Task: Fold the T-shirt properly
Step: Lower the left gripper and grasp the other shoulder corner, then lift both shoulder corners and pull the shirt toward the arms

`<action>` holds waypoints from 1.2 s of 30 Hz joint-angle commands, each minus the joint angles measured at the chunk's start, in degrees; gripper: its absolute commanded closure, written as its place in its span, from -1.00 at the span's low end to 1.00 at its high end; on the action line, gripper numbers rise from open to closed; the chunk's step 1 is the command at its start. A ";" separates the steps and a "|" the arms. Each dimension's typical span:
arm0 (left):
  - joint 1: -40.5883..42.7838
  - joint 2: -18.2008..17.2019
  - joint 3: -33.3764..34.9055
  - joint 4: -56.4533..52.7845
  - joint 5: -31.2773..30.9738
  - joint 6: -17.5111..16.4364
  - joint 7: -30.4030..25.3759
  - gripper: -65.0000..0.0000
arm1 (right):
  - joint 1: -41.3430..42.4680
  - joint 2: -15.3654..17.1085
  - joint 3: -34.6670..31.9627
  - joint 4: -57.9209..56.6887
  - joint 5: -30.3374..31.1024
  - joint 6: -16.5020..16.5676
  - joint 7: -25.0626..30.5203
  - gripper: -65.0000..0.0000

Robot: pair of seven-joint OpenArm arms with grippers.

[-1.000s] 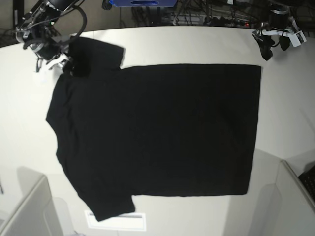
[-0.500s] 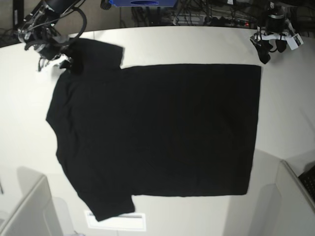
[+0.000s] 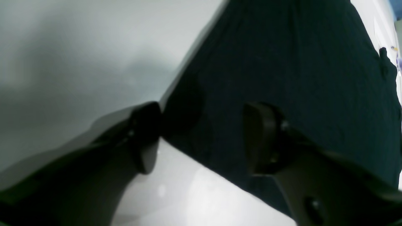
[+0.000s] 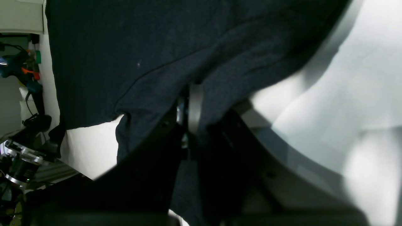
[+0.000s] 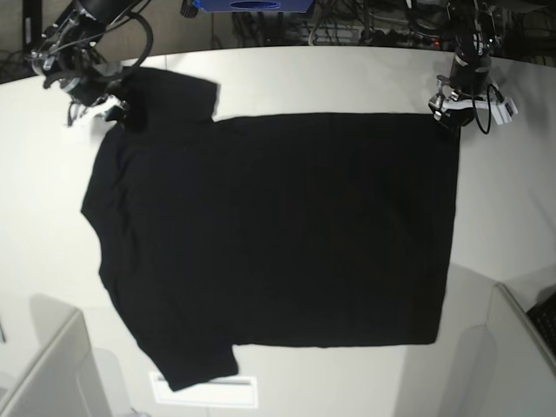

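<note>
On white worktop [image 5: 287, 78]: large plain black cloth T-shirt [image 5: 278, 234] spread flat. Right hand [image 4: 191, 110] clamped on sleeve edge. Left hand [image 3: 201, 138] apart, straddling hem corner, not gripping yet. Step: corner grab. Next: close left, drag shirt toward far edge with both, release.

A white table [image 5: 347, 78] fills the scene. Cables [image 5: 365, 30] tangle behind its far edge, beside a blue box [image 5: 252, 5].
</note>
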 commanded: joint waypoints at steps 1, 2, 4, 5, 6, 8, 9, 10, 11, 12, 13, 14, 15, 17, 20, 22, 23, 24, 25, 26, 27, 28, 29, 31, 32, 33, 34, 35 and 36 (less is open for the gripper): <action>0.16 -0.06 0.40 -0.58 0.36 1.52 3.59 -0.12 | -2.07 -0.59 -0.40 -1.24 -11.41 -1.30 -7.60 1.00; 0.08 -0.06 0.40 -0.75 0.36 1.52 3.68 -0.11 | -2.07 -0.59 -0.40 -1.24 -11.41 -1.30 -7.51 1.00; -0.10 -0.06 0.58 -1.11 0.45 1.52 3.68 -0.11 | -2.07 -0.59 -0.40 -1.24 -11.41 -1.30 -7.51 1.00; -0.28 0.03 0.58 -1.19 0.45 1.52 3.68 -0.10 | -2.07 -0.59 -0.40 -1.24 -11.41 -1.30 -7.42 1.00; -0.80 0.03 0.75 -1.28 0.45 1.52 3.68 -0.09 | -1.98 -0.59 -0.40 -1.24 -11.41 -1.30 -7.42 1.00; -1.60 0.03 0.84 -1.63 0.45 1.52 3.68 -0.08 | -1.98 -0.59 -0.40 -1.24 -11.41 -1.30 -7.42 1.00; -1.77 0.03 0.84 -1.98 0.45 1.52 3.68 -0.08 | -1.98 -0.59 -0.40 -1.24 -11.41 -1.30 -7.42 1.00; -2.03 0.03 0.84 -2.34 0.36 1.52 3.68 -0.07 | -1.98 -0.59 -0.58 -1.15 -11.41 -1.30 -7.42 1.00; -2.03 0.03 0.84 -2.78 0.36 1.52 3.68 -0.07 | -1.98 -0.59 -0.67 -1.15 -11.41 -1.30 -7.33 1.00; -2.12 0.03 0.84 -3.13 0.36 1.52 3.77 -0.02 | -1.98 -0.59 -0.67 -1.15 -11.41 -1.30 -7.33 1.00; -2.21 0.03 0.84 -3.48 0.36 1.43 3.77 0.08 | -1.98 -0.59 -0.75 -1.15 -11.41 -1.30 -7.33 1.00; -2.65 0.03 1.37 -3.74 0.36 1.43 3.77 0.25 | -1.98 -0.50 -0.75 -1.15 -11.41 -1.30 -7.24 1.00; -3.09 -0.15 2.51 -4.36 0.36 1.43 3.77 0.47 | -1.98 -0.50 -0.75 -1.15 -11.50 -1.30 -7.24 1.00; -3.70 -0.24 4.36 -5.50 0.36 1.43 3.77 0.98 | -2.07 0.12 -0.40 -1.15 -11.50 -1.30 -7.24 1.00; -3.09 -0.24 5.32 -5.15 0.71 1.43 3.77 1.00 | -2.42 0.47 -0.40 -1.07 -11.50 -1.30 -7.24 1.00; -2.39 -0.33 5.06 -4.71 0.80 1.43 3.77 1.00 | -3.38 0.56 -0.40 0.52 -11.50 -1.30 -7.24 1.00; -1.51 -0.33 4.80 -4.36 0.80 1.43 3.77 1.00 | -4.18 0.56 -0.32 2.80 -11.50 -1.30 -7.24 1.00; -0.80 -0.33 4.71 -3.74 0.80 1.43 3.77 1.00 | -5.06 0.47 -0.32 5.18 -11.50 -1.30 -7.16 1.00; -0.19 -0.85 4.71 -2.95 0.89 1.43 3.77 1.00 | -5.67 0.29 -0.32 7.20 -11.50 -1.30 -7.16 1.00; 0.78 -1.73 4.71 -1.90 0.89 1.43 3.68 1.00 | -6.20 0.20 -0.23 9.04 -11.41 -1.30 -7.16 1.00; 2.10 -2.26 4.71 -0.84 0.71 1.43 3.68 1.00 | -6.73 0.12 -0.23 10.54 -11.41 -1.30 -7.24 1.00; 3.33 -2.61 4.71 0.65 0.71 1.43 3.68 1.00 | -7.43 0.03 0.39 11.68 -11.41 -1.30 -7.60 1.00; 4.47 -2.70 4.62 2.15 0.89 1.43 3.50 1.00 | -7.87 0.03 1.53 12.47 -11.32 -1.30 -7.86 1.00; 7.02 -3.05 4.62 5.49 0.89 1.52 3.50 1.00 | -8.84 -0.76 3.64 13.53 -11.23 -1.30 -8.12 1.00; 7.99 -3.49 4.62 6.98 0.89 1.52 3.50 1.00 | -9.36 -0.85 4.17 14.49 -11.23 -1.30 -8.65 1.00; 8.78 -3.58 4.62 8.13 0.89 1.52 3.50 1.00 | -9.89 -0.94 4.34 15.37 -11.23 -1.30 -8.91 1.00; 9.39 -3.58 4.62 9.36 0.89 1.61 3.50 1.00 | -10.33 -1.03 4.08 16.60 -11.23 -1.30 -9.09 1.00; 9.92 -3.58 4.62 10.67 0.89 1.69 3.50 1.00 | -10.68 -1.11 4.08 18.01 -11.23 -1.30 -9.09 1.00; 10.27 -3.58 4.62 11.82 0.89 1.69 3.59 1.00 | -10.68 -1.11 4.08 19.42 -11.23 -1.30 -9.09 1.00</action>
